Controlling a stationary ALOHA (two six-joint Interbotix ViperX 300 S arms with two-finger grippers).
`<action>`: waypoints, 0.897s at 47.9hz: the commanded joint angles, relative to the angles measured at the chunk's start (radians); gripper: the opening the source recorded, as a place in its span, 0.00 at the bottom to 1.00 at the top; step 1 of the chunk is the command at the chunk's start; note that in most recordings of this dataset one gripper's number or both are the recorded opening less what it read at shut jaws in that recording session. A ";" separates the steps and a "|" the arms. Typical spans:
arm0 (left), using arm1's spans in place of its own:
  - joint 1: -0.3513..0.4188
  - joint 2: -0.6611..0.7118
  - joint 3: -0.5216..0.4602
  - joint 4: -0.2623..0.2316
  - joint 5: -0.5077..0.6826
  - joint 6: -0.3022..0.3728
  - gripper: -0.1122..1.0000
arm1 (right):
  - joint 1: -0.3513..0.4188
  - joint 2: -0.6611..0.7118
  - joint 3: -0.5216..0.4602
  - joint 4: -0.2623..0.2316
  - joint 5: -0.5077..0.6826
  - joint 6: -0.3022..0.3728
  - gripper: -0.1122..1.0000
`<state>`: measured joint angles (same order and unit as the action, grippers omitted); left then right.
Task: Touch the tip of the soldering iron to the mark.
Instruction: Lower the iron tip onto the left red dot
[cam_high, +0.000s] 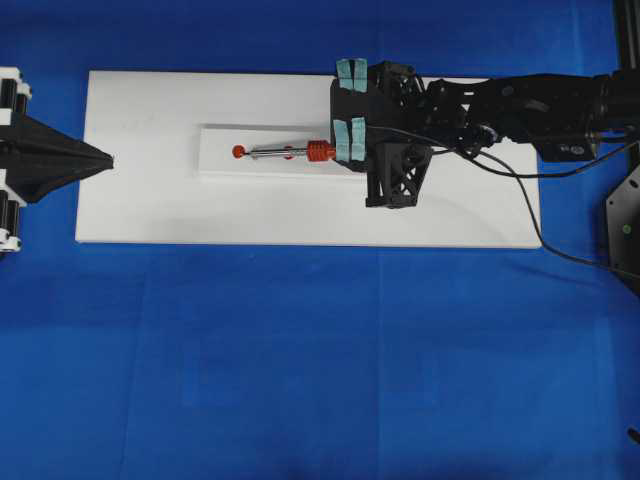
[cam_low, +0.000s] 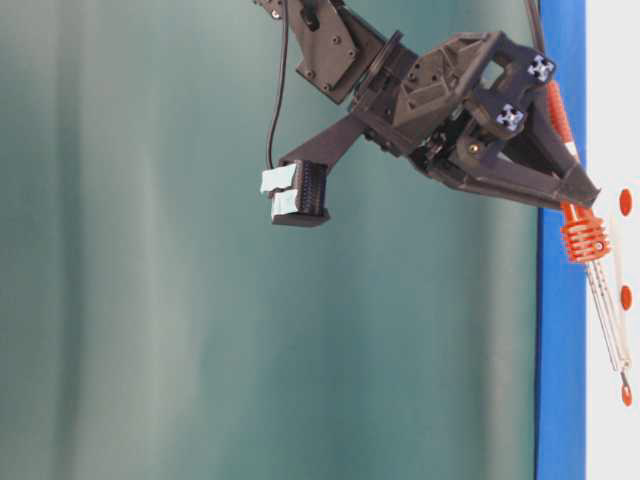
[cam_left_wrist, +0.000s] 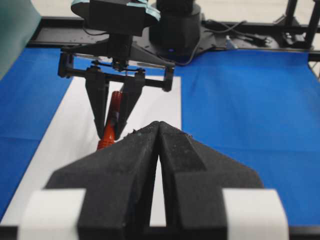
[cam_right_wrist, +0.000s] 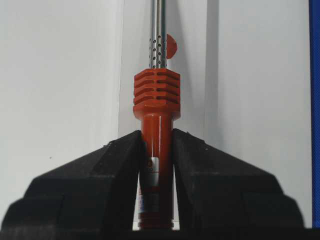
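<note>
Blue cloth under a white board; right gripper is clamped on the iron, tip at the red mark. Left gripper is closed, holding nothing.

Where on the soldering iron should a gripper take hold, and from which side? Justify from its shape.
Grip the soldering iron on its smooth red handle behind the ribbed collar, coming from the cord end, as the right gripper does. That leaves the thin metal shaft pointing freely at the red mark.

My worktop is covered in blue cloth; a white board lies on it toward twelve o'clock, a raised white strip on that.
</note>
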<state>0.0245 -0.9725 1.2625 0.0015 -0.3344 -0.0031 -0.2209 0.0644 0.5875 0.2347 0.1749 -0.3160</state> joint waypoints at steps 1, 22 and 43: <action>-0.002 0.008 -0.011 0.000 -0.011 -0.002 0.10 | -0.005 -0.012 -0.023 0.000 -0.006 0.002 0.16; -0.002 0.009 -0.011 0.000 -0.012 -0.002 0.10 | -0.006 -0.008 -0.023 0.000 -0.006 0.003 0.16; -0.002 0.008 -0.011 0.002 -0.012 -0.002 0.10 | -0.006 0.002 -0.025 -0.002 -0.006 0.003 0.16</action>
<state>0.0245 -0.9710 1.2625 0.0015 -0.3359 -0.0031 -0.2255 0.0767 0.5875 0.2347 0.1749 -0.3145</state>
